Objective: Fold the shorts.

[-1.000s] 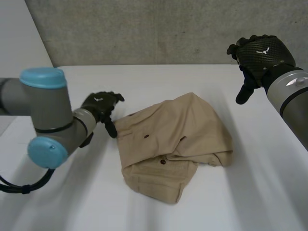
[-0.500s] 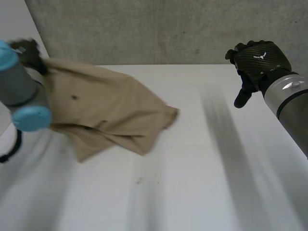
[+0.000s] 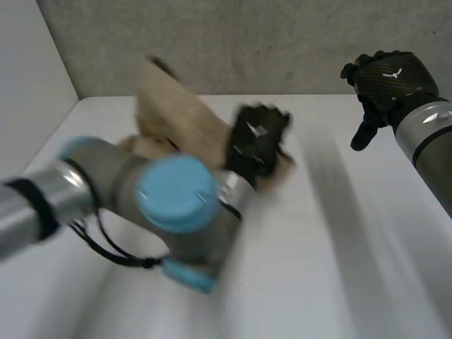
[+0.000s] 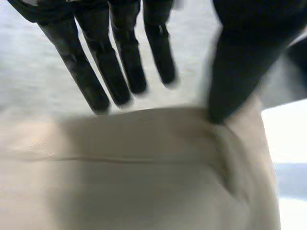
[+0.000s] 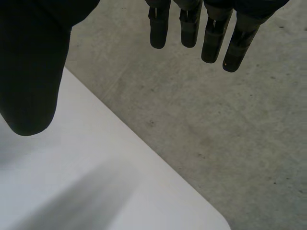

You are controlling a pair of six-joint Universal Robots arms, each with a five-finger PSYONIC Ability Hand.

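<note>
Left robot hand pinches shorts — aloft

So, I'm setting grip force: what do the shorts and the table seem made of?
The shorts: tan woven cloth, likely cotton twill, matte; a stitched seam and soft creases show. The table: smooth plain white top, perhaps laminate; the look leaves that open.

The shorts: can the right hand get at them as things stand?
Probably yes. The right hand is open and holds nothing, and bare table lies between it and the shorts; only the left hand, gripping them, is near.
</note>
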